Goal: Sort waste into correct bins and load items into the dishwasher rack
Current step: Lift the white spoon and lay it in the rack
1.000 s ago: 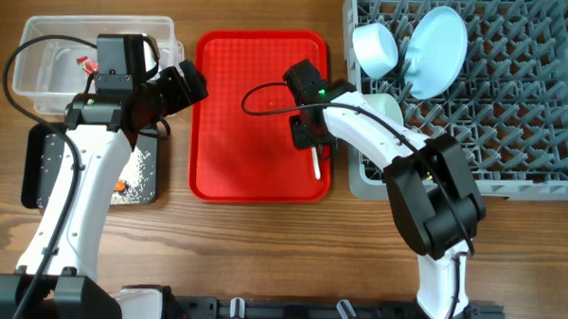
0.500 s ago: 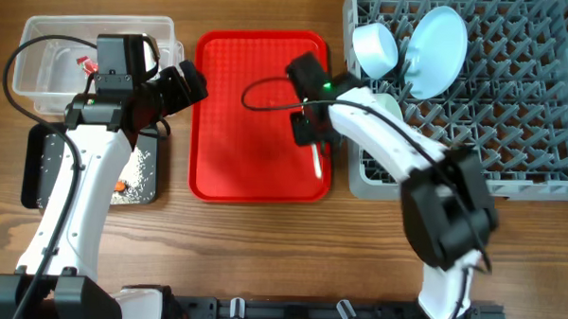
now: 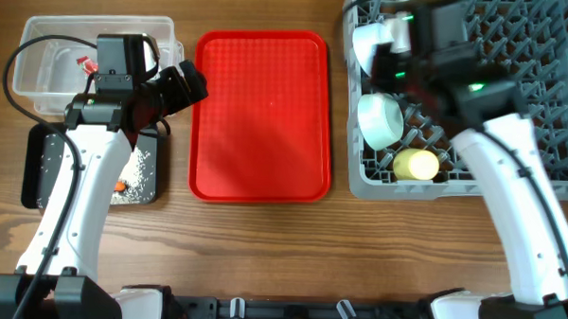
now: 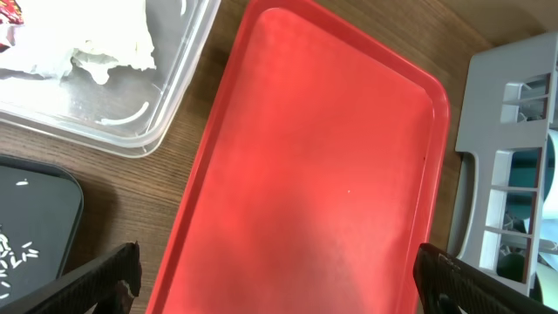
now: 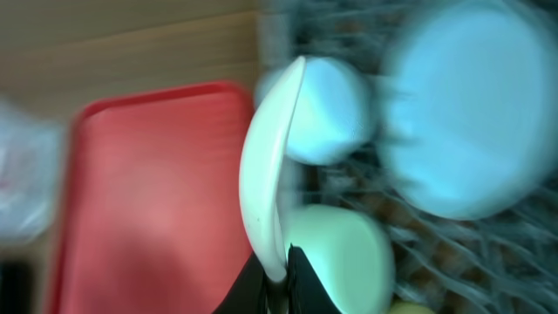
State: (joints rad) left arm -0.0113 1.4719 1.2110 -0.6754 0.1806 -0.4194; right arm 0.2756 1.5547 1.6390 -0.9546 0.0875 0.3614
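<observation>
Right claw (image 5: pixel 281 277) pinches the white spoon (image 5: pixel 267 174) — bowl jutting ahead.

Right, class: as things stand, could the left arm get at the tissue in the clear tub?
Probably yes. The left gripper hangs open and empty beside the clear tub, which has no lid, and the tissue lies uncovered inside it.

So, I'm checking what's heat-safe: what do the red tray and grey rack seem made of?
Red tray: probably moulded plastic, with fine dimpled texture and soft sheen. Grey rack: likely rigid plastic, matte, moulded as a lattice with upright pegs.
</observation>
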